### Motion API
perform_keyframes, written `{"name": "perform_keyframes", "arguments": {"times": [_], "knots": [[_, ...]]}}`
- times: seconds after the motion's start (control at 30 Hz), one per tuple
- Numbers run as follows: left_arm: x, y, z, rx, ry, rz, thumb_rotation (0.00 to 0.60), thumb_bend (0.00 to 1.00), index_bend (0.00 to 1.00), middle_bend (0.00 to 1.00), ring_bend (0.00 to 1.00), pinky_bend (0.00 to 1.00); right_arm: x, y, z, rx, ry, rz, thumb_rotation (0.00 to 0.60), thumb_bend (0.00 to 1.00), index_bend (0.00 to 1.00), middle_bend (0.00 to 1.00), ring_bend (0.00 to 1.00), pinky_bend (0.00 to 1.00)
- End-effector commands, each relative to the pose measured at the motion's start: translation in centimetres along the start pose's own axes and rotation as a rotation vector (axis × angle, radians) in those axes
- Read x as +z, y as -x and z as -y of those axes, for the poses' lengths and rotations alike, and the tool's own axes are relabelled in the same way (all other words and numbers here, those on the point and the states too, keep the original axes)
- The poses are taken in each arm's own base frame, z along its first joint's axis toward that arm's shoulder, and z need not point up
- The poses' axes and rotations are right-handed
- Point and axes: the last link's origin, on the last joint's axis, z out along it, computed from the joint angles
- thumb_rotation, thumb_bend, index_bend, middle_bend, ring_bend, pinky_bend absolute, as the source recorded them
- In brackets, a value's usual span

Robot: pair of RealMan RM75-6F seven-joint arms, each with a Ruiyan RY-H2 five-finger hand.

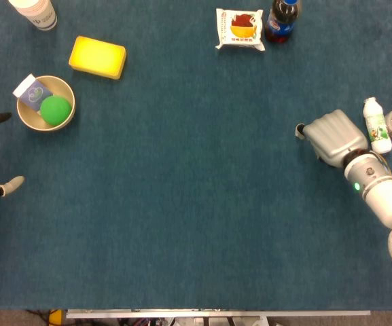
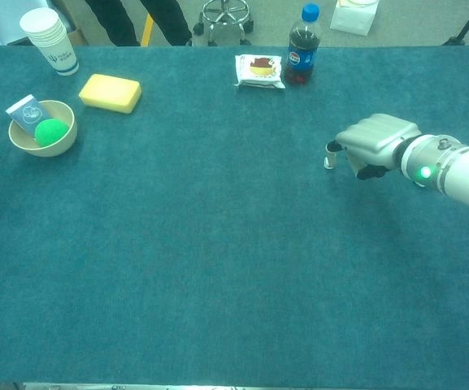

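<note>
Behind right hand [image 2: 376, 142]: Pepsi bottle [image 2: 301, 46] (upright)

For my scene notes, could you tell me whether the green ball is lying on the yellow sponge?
No, the green ball lies in the bowl, apart from the sponge.

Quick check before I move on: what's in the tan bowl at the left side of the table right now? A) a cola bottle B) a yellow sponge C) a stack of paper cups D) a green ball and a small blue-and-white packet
D: the bowl holds the green ball and the small packet; head and chest views agree.
</note>
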Motion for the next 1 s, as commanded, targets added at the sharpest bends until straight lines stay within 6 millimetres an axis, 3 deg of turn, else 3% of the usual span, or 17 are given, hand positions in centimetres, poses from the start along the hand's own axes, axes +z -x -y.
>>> {"name": "perform_keyframes", "arguments": {"times": [0.03,1.0], "knots": [[-0.01,-0.01,-0.02,0.000,0.001,-0.001,0.600,0.00,0.15,0.01,0.00,0.04,0.14,0.11,0.04,0.006,-0.002,0.004,0.600,1.00,0.33,1.00,1.00,1.00],[-0.02,0.04,-0.01,-0.002,0.002,0.003,0.600,0.00,0.15,0.01,0.00,0.04,0.99,0.11,-0.44,0.036,0.009,-0.004,0.600,1.00,0.33,1.00,1.00,1.00]]}}
